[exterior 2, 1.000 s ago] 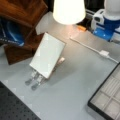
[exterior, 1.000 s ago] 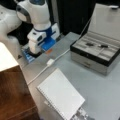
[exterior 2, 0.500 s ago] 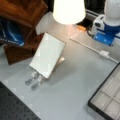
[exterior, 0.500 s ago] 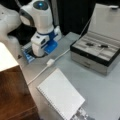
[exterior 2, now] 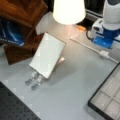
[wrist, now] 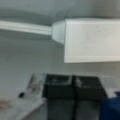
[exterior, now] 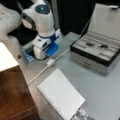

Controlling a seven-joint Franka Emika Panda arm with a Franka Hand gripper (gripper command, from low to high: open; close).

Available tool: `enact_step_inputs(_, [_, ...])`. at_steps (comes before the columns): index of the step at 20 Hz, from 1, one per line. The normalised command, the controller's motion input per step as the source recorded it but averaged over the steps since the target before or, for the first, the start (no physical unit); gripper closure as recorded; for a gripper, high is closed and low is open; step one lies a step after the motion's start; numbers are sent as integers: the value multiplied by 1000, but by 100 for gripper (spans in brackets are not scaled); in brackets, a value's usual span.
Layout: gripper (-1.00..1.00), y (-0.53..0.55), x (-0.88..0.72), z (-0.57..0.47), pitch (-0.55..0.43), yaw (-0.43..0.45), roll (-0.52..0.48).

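Observation:
My gripper hangs low over the grey table at a front view's left, below the white arm with its blue mount. In the wrist view its two dark fingers stand pressed together, shut on nothing. Just ahead of them lies a white plug block on a white cable. Both front views show this plug lying on the table beside the gripper, apart from it.
A white spiral notebook lies on the table with metal clips at one end. An open grey case stands at the right. A lamp shade and wooden furniture border the area.
The arm has come lower and nearer to the white plug, showing more in the view with the lamp. Notebook, case and cable have not moved.

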Motion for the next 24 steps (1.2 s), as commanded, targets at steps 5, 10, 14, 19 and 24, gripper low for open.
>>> enact_step_inputs(5, [100,-33,-1000,-626,-728,-77,180])
enact_step_inputs(10, [100,-37,-1000,-698,-770,-103,159])
enact_step_inputs(14, [100,-107,-1000,-687,-800,-132,129])
enact_step_inputs(19, [100,-147,-1000,-623,-756,-77,136])
enact_step_inputs(24, [100,-183,-1000,-613,-727,-60,142])
